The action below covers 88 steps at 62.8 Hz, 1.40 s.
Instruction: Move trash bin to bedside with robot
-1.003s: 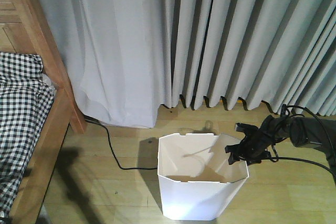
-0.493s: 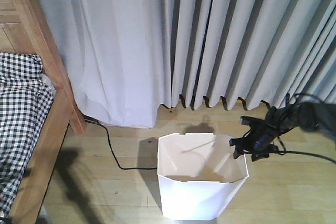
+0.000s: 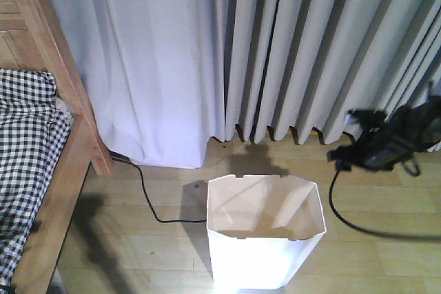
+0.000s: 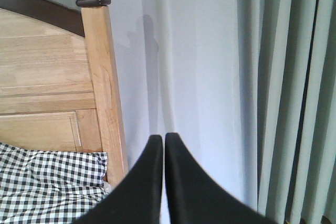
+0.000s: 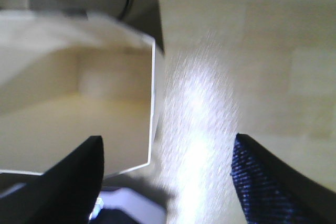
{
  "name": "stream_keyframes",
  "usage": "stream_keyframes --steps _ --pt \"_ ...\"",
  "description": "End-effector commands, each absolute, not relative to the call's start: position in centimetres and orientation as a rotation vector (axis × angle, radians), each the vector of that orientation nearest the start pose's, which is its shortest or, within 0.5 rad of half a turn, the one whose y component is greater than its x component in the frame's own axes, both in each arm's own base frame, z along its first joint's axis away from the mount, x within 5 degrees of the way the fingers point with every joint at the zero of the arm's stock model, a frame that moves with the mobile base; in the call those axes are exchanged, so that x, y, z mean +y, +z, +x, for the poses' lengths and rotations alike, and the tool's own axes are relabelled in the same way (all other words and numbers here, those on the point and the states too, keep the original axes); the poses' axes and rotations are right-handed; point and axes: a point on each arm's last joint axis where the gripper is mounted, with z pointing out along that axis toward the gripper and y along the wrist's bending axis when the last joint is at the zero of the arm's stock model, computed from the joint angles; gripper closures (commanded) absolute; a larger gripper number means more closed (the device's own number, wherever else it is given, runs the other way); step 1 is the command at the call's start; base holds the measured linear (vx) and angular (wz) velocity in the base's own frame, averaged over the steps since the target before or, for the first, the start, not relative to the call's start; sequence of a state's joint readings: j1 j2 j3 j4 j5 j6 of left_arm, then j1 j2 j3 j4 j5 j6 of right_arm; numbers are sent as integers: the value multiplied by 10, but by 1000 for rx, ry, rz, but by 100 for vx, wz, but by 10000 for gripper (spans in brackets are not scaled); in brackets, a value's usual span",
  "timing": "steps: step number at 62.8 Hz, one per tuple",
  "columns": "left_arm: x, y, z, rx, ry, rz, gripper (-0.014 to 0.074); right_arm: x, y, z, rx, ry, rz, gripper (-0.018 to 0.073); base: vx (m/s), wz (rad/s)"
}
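Right hand (image 3: 375, 144) was up off the floor, in front of the curtain (image 3: 275, 46) and apart from the trash bin (image 3: 265, 232); wrist view showed its fingers (image 5: 79, 169) spread wide w/ nothing between them, just bare floor (image 5: 236, 51) and the bin's rim off to one side; so it had no grip on anything, prob bc the bin was meant to stand on its own there. Its black cable (image 3: 344, 215) drooped to the floor beside the bin.

Left hand (image 4: 160, 145) was pinched tight, tips touching, holding nothing; it pointed at the bed post (image 4: 102, 87) and the curtain, nowhere near the bin, so imo it was just parked out of the way.

Bin sat upright on the wood floor, open top, looked empty afaict; the bed (image 3: 48, 170) w/ checkered bedding (image 3: 24, 149) was off to the side w/ a stretch of bare floor and a thin black cord (image 3: 148, 197) between them. So near the bedside but not hard against the frame; whether that counts as done is a judgement call, I'd say mostly there.
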State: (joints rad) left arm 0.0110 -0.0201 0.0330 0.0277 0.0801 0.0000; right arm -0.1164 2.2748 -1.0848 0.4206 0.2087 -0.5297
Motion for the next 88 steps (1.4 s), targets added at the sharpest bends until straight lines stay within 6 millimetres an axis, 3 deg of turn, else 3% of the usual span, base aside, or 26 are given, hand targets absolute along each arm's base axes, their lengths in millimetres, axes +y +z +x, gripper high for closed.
stream_keyframes --steps 1,17,26,34,41,48,68,78,88 --pt "0 199 56 1508 7 0 603 -37 76 368 2678 2 -55 64 0 0" --pt "0 199 56 1508 7 0 603 -33 188 321 2419 -72 -132 64 0 0" --pt "0 199 56 1508 7 0 603 -28 246 282 2248 -97 -140 64 0 0" --pt "0 199 56 1508 7 0 603 -22 287 240 2081 -117 -126 64 0 0" --pt "0 199 56 1508 7 0 603 -17 311 199 1941 -134 -119 64 0 0" --pt "0 199 56 1508 7 0 603 -13 319 162 1828 -155 -114 64 0 0" --pt "0 199 56 1508 7 0 603 -3 302 89 1635 -98 -53 66 0 0" --pt "0 199 56 1508 7 0 603 0 293 68 1513 -107 -64 65 0 0" --pt "0 199 56 1508 7 0 603 1 291 61 1487 -102 -72 73 0 0"
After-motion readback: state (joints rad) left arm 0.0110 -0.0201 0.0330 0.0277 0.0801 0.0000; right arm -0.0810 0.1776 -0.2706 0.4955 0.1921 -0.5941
